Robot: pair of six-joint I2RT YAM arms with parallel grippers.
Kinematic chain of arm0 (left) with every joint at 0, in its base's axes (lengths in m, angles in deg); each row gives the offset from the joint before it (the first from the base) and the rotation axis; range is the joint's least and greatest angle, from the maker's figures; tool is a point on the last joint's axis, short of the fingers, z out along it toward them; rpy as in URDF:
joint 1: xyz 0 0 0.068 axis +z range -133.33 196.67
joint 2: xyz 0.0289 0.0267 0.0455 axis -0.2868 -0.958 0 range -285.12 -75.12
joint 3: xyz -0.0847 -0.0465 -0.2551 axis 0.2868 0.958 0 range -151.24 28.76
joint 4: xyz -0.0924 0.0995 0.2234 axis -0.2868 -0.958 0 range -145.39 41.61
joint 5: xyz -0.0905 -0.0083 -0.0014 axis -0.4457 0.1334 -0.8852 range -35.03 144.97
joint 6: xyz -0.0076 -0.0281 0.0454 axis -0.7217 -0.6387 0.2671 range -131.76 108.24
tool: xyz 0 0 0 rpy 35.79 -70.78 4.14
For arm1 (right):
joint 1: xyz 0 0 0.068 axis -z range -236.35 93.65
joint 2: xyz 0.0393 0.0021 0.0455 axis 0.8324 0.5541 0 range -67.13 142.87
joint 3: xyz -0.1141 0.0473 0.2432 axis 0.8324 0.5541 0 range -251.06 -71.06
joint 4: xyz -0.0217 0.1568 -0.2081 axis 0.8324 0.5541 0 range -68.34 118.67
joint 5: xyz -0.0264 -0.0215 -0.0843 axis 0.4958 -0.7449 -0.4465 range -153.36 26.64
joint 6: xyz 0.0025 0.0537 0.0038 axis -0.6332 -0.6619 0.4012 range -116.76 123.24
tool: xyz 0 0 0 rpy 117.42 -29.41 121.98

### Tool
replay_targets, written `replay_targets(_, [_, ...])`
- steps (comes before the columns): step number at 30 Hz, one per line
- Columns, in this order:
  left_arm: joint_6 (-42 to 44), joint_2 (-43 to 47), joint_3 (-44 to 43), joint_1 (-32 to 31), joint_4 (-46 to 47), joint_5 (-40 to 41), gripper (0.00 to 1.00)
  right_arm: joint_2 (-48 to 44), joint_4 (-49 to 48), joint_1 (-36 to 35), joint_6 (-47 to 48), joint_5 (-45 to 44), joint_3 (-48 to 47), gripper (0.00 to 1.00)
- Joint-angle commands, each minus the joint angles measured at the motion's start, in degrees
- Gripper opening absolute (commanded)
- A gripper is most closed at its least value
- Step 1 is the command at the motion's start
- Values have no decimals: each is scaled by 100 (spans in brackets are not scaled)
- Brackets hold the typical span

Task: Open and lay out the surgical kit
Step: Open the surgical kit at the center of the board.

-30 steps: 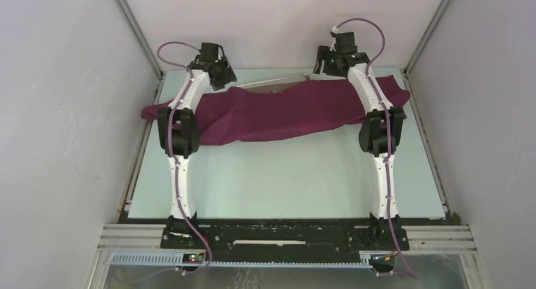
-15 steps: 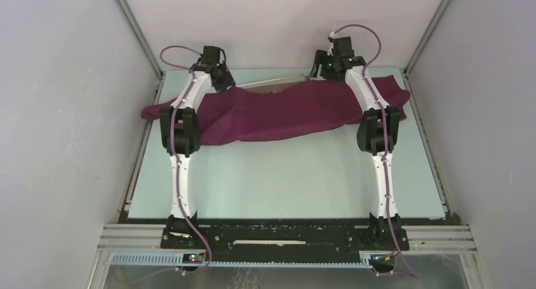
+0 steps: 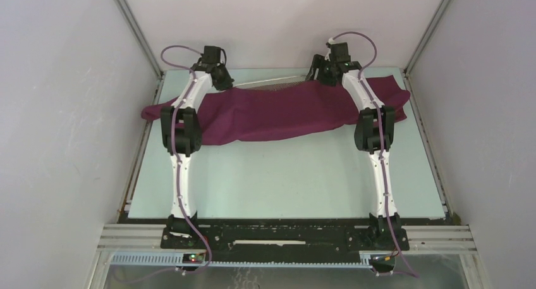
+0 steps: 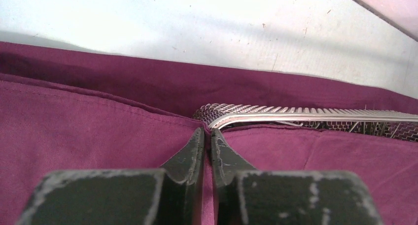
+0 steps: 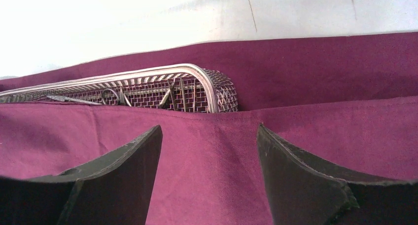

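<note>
A: Tray contents?

B: The wire-mesh tray (image 5: 148,89) is seen at the far side of the counter (image 3: 284,175), lying on the cloth wrap (image 3: 284,112). A flap of the wrap is drawn over the tray's near side. Thin steel instruments (image 5: 170,93) can be made out through the mesh in the right wrist view: a ring handle and a few crossed shafts. Scissors, forceps and tweezers cannot be told apart.

A: Fingers?

B: The left fingers (image 4: 190,153) are drawn nearly together at the hem of the wrap, just beside the tray's left corner, and a thin strip of cloth is pinched between them. The right fingers (image 5: 133,156) are spread wide over the wrap near the tray's right corner, with nothing gripped. Whether they touch the cloth cannot be judged.

A: What's hidden?

B: Most of the tray is covered, with only the far rim and the rounded corners exposed. In the top view both sets of fingers can be seen beyond the wrists, and the tray shows only as a pale sliver between the arms. Parts of the wrap are cut off by both arms.
</note>
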Motion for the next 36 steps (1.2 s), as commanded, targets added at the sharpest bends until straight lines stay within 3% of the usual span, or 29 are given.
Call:
replay_targets(1, [11,294,-269,-29,132,6,9,63,-331,24,-287,127,-232,78])
replay_targets(8, [80,548,-268,-47,183,-28,8,187,-384,37,-452,125,-217,67])
replay_targets(20, [239,837,-134,-55,223,22,8,49,-409,31,-531,-224,-83,26])
replay_targets(36, [323,1128,218,-73,364,-22,0,-469,-782,27,-560,-408,443,17])
